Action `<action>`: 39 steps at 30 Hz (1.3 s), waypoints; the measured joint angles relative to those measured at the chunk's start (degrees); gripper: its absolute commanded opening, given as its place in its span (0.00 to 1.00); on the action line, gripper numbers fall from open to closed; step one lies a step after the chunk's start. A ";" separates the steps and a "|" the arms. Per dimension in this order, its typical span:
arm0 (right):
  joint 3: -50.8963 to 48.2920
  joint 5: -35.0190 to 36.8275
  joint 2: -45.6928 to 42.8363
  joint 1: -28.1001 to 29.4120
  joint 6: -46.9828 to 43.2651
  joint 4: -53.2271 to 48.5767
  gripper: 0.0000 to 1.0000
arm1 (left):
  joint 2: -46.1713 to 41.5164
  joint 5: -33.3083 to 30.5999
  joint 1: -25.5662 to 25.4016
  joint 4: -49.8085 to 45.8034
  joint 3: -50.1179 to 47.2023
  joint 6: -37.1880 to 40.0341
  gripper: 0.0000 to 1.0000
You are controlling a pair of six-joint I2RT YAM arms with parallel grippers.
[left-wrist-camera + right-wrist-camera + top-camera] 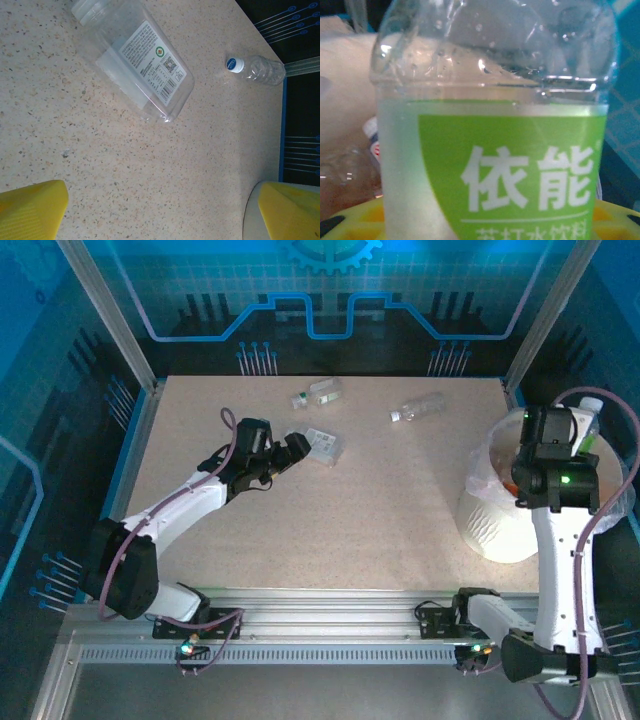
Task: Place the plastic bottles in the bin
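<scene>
My right gripper [570, 438] is shut on a clear plastic bottle with a green label [588, 420], held over the bin [495, 525], a white bucket lined with a clear bag. Up close the bottle [490, 150] stands between my yellow fingers [360, 222]; another bottle [371, 142] lies in the bin below. My left gripper [287, 452] is open, just short of a flat clear bottle with a white label [323, 444] [135, 65] lying on the table; its yellow fingertips [30, 210] hold nothing. Two more clear bottles [317, 394] [418, 408] lie farther back, one with a blue cap [255, 67].
The speckled table [350, 510] is fenced by aluminium posts and blue glass walls. The bin stands at the table's right edge, near the right arm's base [545, 660]. A blue rim [283, 130] marks the table's edge.
</scene>
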 measured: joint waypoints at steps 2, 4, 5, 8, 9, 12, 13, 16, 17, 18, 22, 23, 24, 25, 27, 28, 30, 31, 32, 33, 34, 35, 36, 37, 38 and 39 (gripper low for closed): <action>-0.76 -0.87 -0.07 -3.04 0.00 0.07 0.46 | 0.04 0.09 -0.02 -0.35 0.07 0.00 0.99; -1.75 -1.86 -0.39 -5.33 0.00 0.24 0.47 | 0.39 0.13 -0.04 -0.94 0.48 0.02 0.99; -2.40 -2.25 -0.70 -6.19 0.00 0.46 0.47 | 0.74 0.26 -0.04 -1.20 0.81 0.02 0.99; -4.13 -3.52 -1.60 -9.09 0.00 0.92 0.52 | 1.81 0.63 -0.07 -2.01 1.90 0.07 0.99; -4.55 -4.20 -1.77 -10.54 0.00 1.11 0.55 | 2.10 0.79 -0.07 -2.40 2.27 0.07 0.99; -5.95 -6.19 -2.01 -14.82 0.15 2.01 0.64 | 2.73 0.98 -0.09 -3.08 3.15 0.09 0.99; -6.47 -6.45 -2.01 -15.80 0.26 2.23 0.67 | 2.80 1.01 -0.11 -3.19 3.26 0.09 0.99; -7.72 -7.37 -1.92 -17.46 0.37 2.62 0.76 | 2.80 0.98 -0.11 -3.26 3.26 0.09 0.99; -7.76 -7.72 -1.77 -17.59 0.61 2.69 0.78 | 2.80 1.01 -0.11 -3.34 3.26 0.09 0.99; -7.74 -8.00 -1.73 -17.59 0.68 2.86 0.79 | 2.80 1.01 -0.11 -3.34 3.26 0.09 0.99; -7.74 -9.27 -1.62 -17.59 1.11 3.32 0.83 | 2.99 0.98 -0.11 -3.43 3.26 0.13 0.99; -7.74 -9.51 -1.62 -17.59 1.14 3.32 0.83 | 3.10 0.98 -0.11 -3.54 3.26 0.20 0.99; -7.67 -9.88 -1.62 -17.59 1.14 3.32 0.85 | 3.15 0.98 -0.11 -3.63 3.26 0.28 0.99; -7.56 -10.34 -1.62 -17.59 1.11 3.28 0.85 | 3.23 0.98 -0.11 -3.69 3.26 0.31 0.99; -7.02 -11.72 -1.64 -17.51 1.14 3.30 0.88 | 3.48 0.98 -0.11 -3.74 3.26 0.31 0.99; -6.80 -12.22 -1.68 -17.46 1.11 3.32 0.89 | 3.61 0.98 -0.11 -3.78 3.26 0.31 0.99; -6.32 -13.33 -2.12 -16.79 1.16 3.32 0.92 | 3.87 0.98 -0.11 -3.78 3.26 0.31 0.99; -6.14 -13.68 -2.32 -16.37 1.20 3.32 0.95 | 3.98 0.98 -0.11 -3.78 3.26 0.31 0.99; -6.01 -13.90 -2.62 -15.72 1.29 3.50 0.98 | 4.11 0.98 -0.11 -3.78 3.26 0.31 0.99; -5.81 -14.12 -2.89 -15.06 1.38 3.50 1.00 | 4.28 0.98 -0.11 -3.78 3.26 0.31 0.99; -5.66 -14.23 -2.97 -14.47 1.36 3.52 1.00 | 4.39 0.98 -0.11 -3.80 3.26 0.31 0.99; -5.35 -14.25 -3.02 -13.81 1.51 3.52 1.00 | 4.50 0.98 -0.11 -3.82 3.26 0.31 0.99; -5.16 -14.21 -3.02 -13.14 1.53 3.56 1.00 | 4.55 0.96 -0.11 -3.89 3.26 0.31 0.99; -5.05 -14.12 -2.99 -12.48 1.53 3.56 1.00 | 4.55 0.96 -0.11 -3.98 3.26 0.31 0.99; -5.01 -14.05 -2.99 -11.76 1.53 3.54 1.00 | 4.55 0.96 -0.11 -4.04 3.26 0.31 0.99; -4.98 -13.88 -3.02 -10.84 1.55 3.54 1.00 | 4.55 0.94 -0.11 -4.04 3.26 0.31 0.99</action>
